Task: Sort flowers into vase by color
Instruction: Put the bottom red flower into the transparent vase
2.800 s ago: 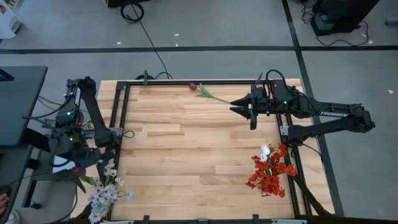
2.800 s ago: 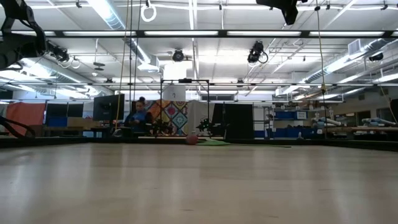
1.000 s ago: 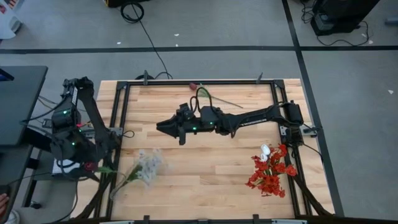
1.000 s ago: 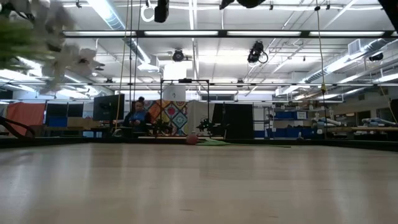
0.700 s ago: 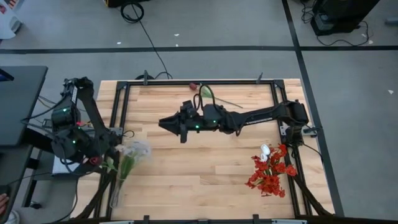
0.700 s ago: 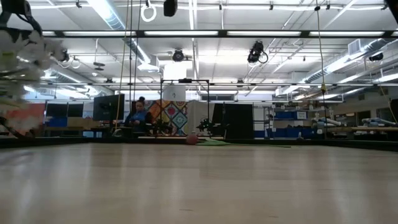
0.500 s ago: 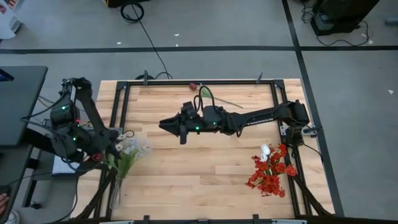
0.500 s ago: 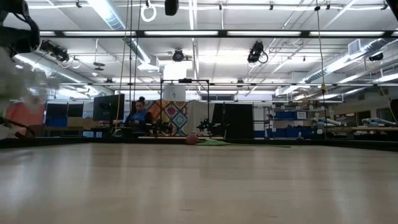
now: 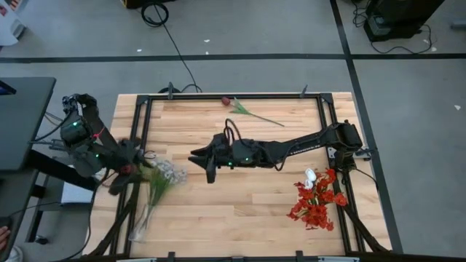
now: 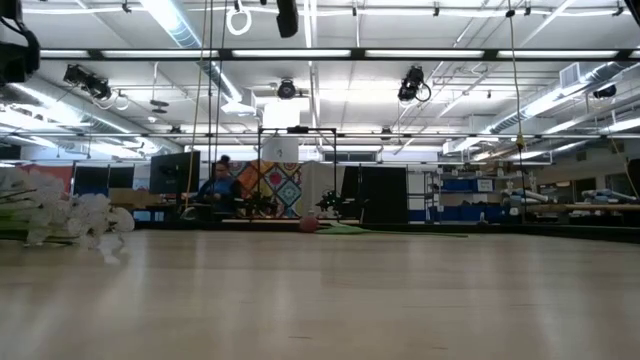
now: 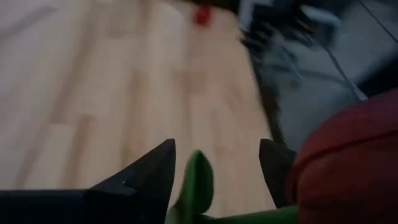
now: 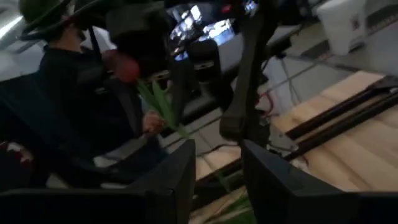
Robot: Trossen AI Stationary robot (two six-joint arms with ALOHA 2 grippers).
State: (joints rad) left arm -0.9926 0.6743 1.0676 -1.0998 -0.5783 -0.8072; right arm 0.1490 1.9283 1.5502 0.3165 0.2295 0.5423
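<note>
My left gripper (image 9: 125,172) hangs over the table's left edge, part open around a dark maroon tulip (image 9: 128,169). In the left wrist view (image 11: 214,149) the bud fills one side. Right beside it a bunch of white blossom sprays (image 9: 166,174) leans over the table. Its green stems run down into a clear vase (image 9: 138,227) at the near left corner. The bunch sits low in the low view (image 10: 60,215). My right gripper (image 9: 198,156) is open above mid-table, its arm stretched from the right side, pointing at the left arm (image 12: 217,146). My left gripper holds the maroon tulip by its green stem (image 11: 249,216), which crosses between the two fingers close below the bud (image 11: 354,155). The bud sticks out beside one finger (image 11: 277,165) and a leaf (image 11: 196,180) stands in the gap. The tulip is lifted clear. Whether the gripper also touches the white sprays, I cannot tell.
A second maroon tulip (image 9: 227,101) lies at the far edge, its stem slanting toward the middle. Red clustered blooms (image 9: 317,205) and a white tulip (image 9: 311,176) lie by the near right edge. Bare wood (image 9: 233,204) stretches across the near middle. A person sits far behind (image 10: 218,185).
My left gripper has moved toward the far edge and toward the table's right with the tulip. The white bunch has swung toward the far edge and now leans lower over the table, its stems staying in the vase. My right gripper has drifted slightly toward the near edge.
</note>
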